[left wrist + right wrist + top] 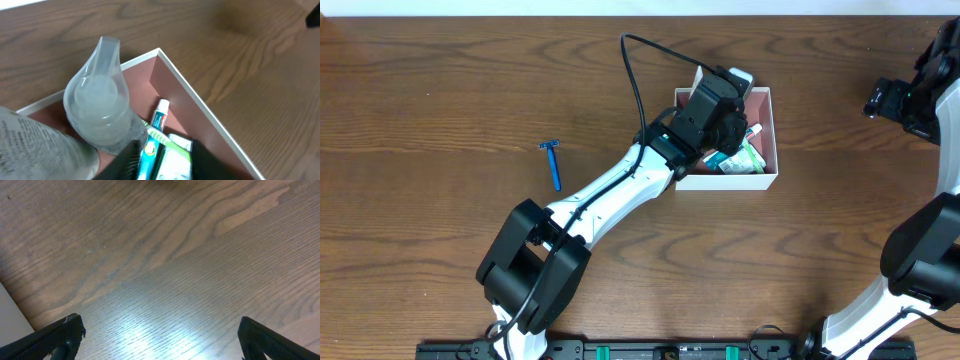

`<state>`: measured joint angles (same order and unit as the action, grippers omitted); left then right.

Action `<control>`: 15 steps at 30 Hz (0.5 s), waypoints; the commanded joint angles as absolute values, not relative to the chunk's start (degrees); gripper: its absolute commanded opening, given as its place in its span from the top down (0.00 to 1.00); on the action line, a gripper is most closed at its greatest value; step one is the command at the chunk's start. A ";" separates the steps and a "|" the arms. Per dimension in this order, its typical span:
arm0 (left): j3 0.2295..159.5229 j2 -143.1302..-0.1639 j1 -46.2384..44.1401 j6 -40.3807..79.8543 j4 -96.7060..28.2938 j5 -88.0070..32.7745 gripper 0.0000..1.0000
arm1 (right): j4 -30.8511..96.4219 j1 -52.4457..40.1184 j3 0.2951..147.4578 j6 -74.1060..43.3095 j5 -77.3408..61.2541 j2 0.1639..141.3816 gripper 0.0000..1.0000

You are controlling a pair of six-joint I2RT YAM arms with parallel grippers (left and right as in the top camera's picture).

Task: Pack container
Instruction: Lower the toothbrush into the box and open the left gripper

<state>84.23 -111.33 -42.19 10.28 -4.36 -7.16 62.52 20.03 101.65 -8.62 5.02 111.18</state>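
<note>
Overhead: the left arm (610, 190) comes closest to the lens with its black elbow. Its white link runs up-right to the left hand (725, 115), which sits over the container (768, 130). The container is on the wood surface (440, 80), right of centre toward the far edge, with white outer walls and a pink inside. Green-and-white toiletries (745, 157) show in its near right corner; the hand covers the rest. The hand's state can't be read from here. A blue razor (553, 163) lies on the surface left of the container, well apart. The right arm (930, 250) runs along the right edge, and the right hand (890, 98) is at far right, well apart from the container.

Left wrist: a clear-capped bottle (95, 105) fills the left foreground, a separate grey printed tube running off lower left. The cap is over the container's pink floor. The left hand's two dark fingers (131, 160) at the bottom edge are spread, nothing pinched between them. The bottle is just beside one finger; contact can't be told. In the gap lie a white-capped blue toothpaste tube (159, 117), a green-white toothbrush (162, 136) and a green-white box (177, 160), all inside the container near its right wall.

Right wrist: bare wood grain with a glare patch. The right hand's black fingertips (67, 332) sit in the lower corners, spread wide, holding nothing.
</note>
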 commanded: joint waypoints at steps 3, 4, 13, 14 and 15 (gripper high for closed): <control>84.25 -103.28 -42.04 9.63 -8.62 -6.87 0.49 | 62.54 20.36 101.45 -9.39 5.78 111.68 0.01; 84.25 -101.12 -41.82 8.91 -10.22 -6.87 0.47 | 62.54 20.36 101.45 -9.39 5.78 111.68 0.01; 84.25 -81.82 -32.97 3.20 -37.23 -0.34 0.14 | 62.54 20.34 101.45 -9.39 5.78 111.68 0.01; 84.25 -80.53 -31.22 3.25 -39.64 -0.38 0.14 | 62.54 20.36 101.45 -9.39 5.78 111.68 0.01; 84.25 -79.64 -29.74 3.25 -41.52 -0.38 0.14 | 62.54 20.36 101.45 -9.39 5.78 111.68 0.01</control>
